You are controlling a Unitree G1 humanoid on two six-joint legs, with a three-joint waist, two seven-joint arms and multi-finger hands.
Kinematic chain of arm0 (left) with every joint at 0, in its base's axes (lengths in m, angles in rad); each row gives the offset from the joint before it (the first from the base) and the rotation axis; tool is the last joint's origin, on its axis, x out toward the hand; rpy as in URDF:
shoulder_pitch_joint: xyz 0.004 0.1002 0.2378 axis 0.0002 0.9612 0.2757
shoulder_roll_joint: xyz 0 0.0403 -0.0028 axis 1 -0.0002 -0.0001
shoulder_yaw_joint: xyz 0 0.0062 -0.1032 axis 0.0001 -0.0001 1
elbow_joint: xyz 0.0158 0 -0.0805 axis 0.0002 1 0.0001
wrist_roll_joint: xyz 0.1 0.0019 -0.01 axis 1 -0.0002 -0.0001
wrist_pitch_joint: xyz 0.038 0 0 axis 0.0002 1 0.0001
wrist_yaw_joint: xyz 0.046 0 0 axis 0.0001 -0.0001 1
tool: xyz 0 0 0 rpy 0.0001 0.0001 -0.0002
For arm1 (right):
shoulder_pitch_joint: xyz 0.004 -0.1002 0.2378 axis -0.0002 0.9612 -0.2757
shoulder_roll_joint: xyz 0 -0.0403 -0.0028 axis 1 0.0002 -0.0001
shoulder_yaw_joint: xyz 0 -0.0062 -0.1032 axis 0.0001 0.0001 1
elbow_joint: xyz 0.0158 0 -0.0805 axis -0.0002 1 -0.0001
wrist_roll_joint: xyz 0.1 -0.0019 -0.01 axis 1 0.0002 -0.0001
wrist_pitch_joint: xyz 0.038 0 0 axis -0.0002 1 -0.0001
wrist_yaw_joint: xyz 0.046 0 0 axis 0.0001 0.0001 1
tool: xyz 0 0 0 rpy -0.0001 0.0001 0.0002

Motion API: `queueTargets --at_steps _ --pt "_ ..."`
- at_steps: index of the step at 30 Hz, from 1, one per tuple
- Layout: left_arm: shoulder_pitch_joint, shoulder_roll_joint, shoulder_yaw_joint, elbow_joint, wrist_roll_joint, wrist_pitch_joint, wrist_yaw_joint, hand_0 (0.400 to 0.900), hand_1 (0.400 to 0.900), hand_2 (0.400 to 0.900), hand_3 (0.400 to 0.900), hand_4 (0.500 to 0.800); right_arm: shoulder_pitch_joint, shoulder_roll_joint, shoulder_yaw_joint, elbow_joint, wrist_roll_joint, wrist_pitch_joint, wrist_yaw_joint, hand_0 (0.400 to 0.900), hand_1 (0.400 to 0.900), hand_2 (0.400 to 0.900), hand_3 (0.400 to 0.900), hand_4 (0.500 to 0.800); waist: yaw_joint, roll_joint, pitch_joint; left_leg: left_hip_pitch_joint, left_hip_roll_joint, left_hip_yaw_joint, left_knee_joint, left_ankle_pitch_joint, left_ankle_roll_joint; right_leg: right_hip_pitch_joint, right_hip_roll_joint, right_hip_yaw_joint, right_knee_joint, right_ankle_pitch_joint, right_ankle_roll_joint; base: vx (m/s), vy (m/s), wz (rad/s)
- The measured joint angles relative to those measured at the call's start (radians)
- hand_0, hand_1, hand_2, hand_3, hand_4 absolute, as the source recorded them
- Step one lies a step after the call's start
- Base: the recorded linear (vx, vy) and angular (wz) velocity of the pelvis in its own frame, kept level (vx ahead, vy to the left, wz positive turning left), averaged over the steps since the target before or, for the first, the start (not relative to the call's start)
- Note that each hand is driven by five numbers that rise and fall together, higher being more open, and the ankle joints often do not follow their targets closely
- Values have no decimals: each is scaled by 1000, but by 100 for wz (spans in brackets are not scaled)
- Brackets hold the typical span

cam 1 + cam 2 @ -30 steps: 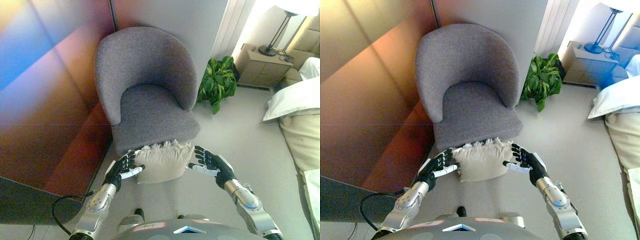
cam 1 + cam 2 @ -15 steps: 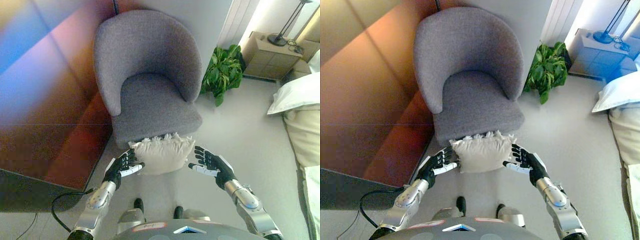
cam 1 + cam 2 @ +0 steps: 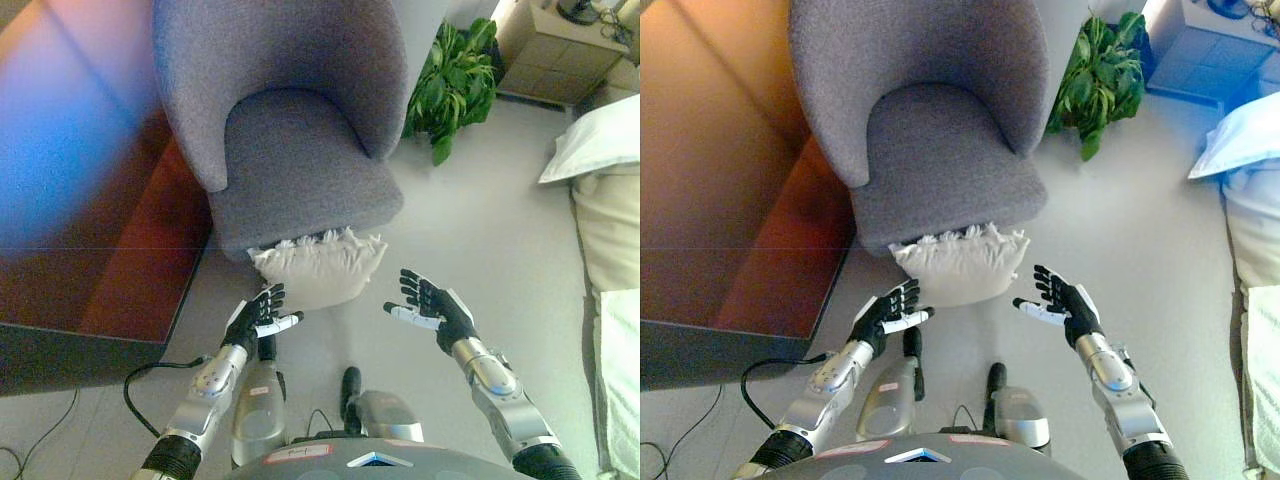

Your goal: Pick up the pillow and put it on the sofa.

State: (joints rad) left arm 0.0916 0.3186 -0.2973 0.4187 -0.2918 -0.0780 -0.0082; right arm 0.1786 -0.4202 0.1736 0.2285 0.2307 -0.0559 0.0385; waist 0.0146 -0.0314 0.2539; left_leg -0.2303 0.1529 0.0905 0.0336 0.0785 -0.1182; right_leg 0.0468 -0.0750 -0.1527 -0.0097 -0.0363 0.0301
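Observation:
A cream pillow (image 3: 318, 267) with a fringed top edge stands on the floor, leaning against the front of a grey upholstered armchair (image 3: 290, 150). My left hand (image 3: 258, 317) is open, low and left of the pillow, not touching it. My right hand (image 3: 430, 306) is open, to the pillow's right and a little apart from it. Both palms face inward. The armchair seat is bare.
A dark red-brown wood wall panel (image 3: 90, 230) runs along the left. A green potted plant (image 3: 450, 85) stands right of the chair. A bed with white pillows (image 3: 600, 150) lies at the right edge, and a bedside table (image 3: 560, 45) at the top right.
The view has tilted downward, so the chair and pillow sit higher in the picture. Both hands now sit lower and farther from the pillow's sides than before.

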Motion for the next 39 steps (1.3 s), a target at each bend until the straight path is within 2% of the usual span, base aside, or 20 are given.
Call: queueTargets --at_steps 1,2,4,6,8,10,12,13,16,17,20,23,26,27,29,30,31,33,35,39 --pt "5 -13 1 0 0 0 8 900 900 900 900 800 -5 -20 4 -11 -1 -4 0 900 900 900 900 800 20 34 -5 22 29 25 -19 57 19 19 14 12 -20 13 46 318 181 -15" --pt "1 -2 1 0 -1 1 21 900 900 900 900 800 -26 -4 7 -9 -5 -3 -5 900 900 900 900 800 26 27 0 24 19 49 13 86 64 47 -10 10 -9 -10 64 477 214 -25" --pt "-17 36 7 -6 -1 -1 37 900 900 900 900 800 -34 26 29 -18 -10 -7 -8 900 900 900 900 800 28 -18 -21 23 -33 80 54 56 86 59 -74 -10 27 -60 78 395 199 -6" --pt "-59 49 24 -9 -1 -3 56 900 900 900 900 800 -64 43 34 -15 -9 -18 -12 900 900 900 900 800 43 -32 -19 18 -74 100 77 11 104 55 -103 -10 52 -68 115 310 295 35" --pt "-87 53 22 -14 0 -5 61 900 900 900 900 800 -92 40 42 -11 -9 -21 -12 900 900 900 900 800 36 -16 -19 28 -83 81 60 25 114 -48 -133 -16 286 -123 153 146 250 0" --pt "-110 74 17 -33 0 -24 68 900 900 900 900 800 -122 42 61 -9 -10 -21 -14 900 900 900 900 800 13 -23 -11 45 -102 100 59 4 143 -152 -158 10 515 -104 159 307 288 -4" --pt "-129 80 12 -32 0 -26 81 900 900 900 900 800 -174 53 76 2 -10 -21 -30 900 900 900 900 800 9 -25 22 61 -98 117 92 -45 158 -259 -195 23 738 -4 170 299 68 10" --pt "-132 79 10 -33 -1 -26 87 900 900 900 900 800 -184 56 83 1 -10 -21 -32 900 900 900 900 800 3 -29 30 78 -106 113 78 -54 162 -296 -201 33 779 4 169 302 -52 17" --pt "-151 80 13 -32 -22 -27 105 900 900 900 900 800 -215 53 87 -8 -11 -26 -40 900 900 900 900 800 -6 -13 53 108 -111 90 33 -34 181 -340 -207 -78 655 -55 129 302 -235 32" --pt "-160 72 10 -30 -29 -27 110 900 900 900 900 800 -217 43 86 -8 -16 -26 -52 900 900 900 900 800 -9 -4 59 110 -114 79 24 -37 176 -328 -224 -118 526 -60 119 314 -410 50" --pt "-192 61 2 -18 -29 -36 127 900 900 900 900 800 -208 42 64 0 -63 -34 -94 900 900 900 900 800 -13 2 67 96 -137 38 22 -33 168 -277 -292 -165 81 18 158 336 -413 74" --pt "-195 64 26 0 -29 -38 136 900 900 900 900 800 -210 22 64 7 -183 -22 -114 900 900 900 900 800 -28 -9 80 97 -149 -48 20 -38 125 -252 -341 -148 -36 171 198 258 -338 69" --pt "-192 98 40 2 -29 -50 153 900 900 900 900 800 -227 -44 92 37 -406 -13 -150 900 900 900 900 800 -16 -75 77 88 -156 -117 11 -41 62 -197 -331 -165 -23 200 175 193 -435 106" --pt "-206 79 48 16 -33 -54 169 900 900 900 900 800 -257 -100 123 74 -480 -10 -160 900 900 900 900 800 -26 -58 79 58 -119 -134 28 -43 36 -194 -296 -163 -17 238 159 37 -372 109" --pt "-199 43 42 7 -49 -68 172 900 900 900 900 800 -329 -186 134 102 -561 26 -165 900 900 900 900 800 -12 9 102 8 -37 -139 32 -3 -9 -201 -213 -218 -6 208 131 -82 -294 123" --pt "-209 18 24 5 -62 -68 173 900 900 900 900 800 -342 -225 134 101 -585 41 -163 900 900 900 900 800 -27 22 109 -22 -7 -134 27 18 9 -208 -201 -259 -7 199 113 -132 -168 87" --pt "-206 8 2 4 -65 -67 167 900 900 900 900 800 -366 -248 133 97 -617 47 -162 900 900 900 900 800 -37 26 114 -47 -1 -110 26 39 31 -217 -196 -296 0 193 103 -102 -87 30" --pt "-205 8 -47 -14 -67 -64 147 900 900 900 900 800 -400 -280 131 81 -666 49 -164 900 900 900 900 800 -56 23 146 -74 20 -14 41 49 44 -257 -204 -307 63 164 93 -29 -38 -20" --pt "-223 5 -54 -23 -69 -64 143 900 900 900 900 800 -453 -275 132 81 -682 49 -162 900 900 900 900 800 -62 12 188 -89 33 7 35 39 4 -311 -207 -294 134 126 95 -49 -45 -4" --pt "-308 13 -42 -25 -77 -65 159 900 900 900 900 800 -488 -264 136 85 -696 49 -155 900 900 900 900 800 -60 7 223 -184 12 12 70 43 13 -443 -246 -265 240 97 95 -73 8 1"
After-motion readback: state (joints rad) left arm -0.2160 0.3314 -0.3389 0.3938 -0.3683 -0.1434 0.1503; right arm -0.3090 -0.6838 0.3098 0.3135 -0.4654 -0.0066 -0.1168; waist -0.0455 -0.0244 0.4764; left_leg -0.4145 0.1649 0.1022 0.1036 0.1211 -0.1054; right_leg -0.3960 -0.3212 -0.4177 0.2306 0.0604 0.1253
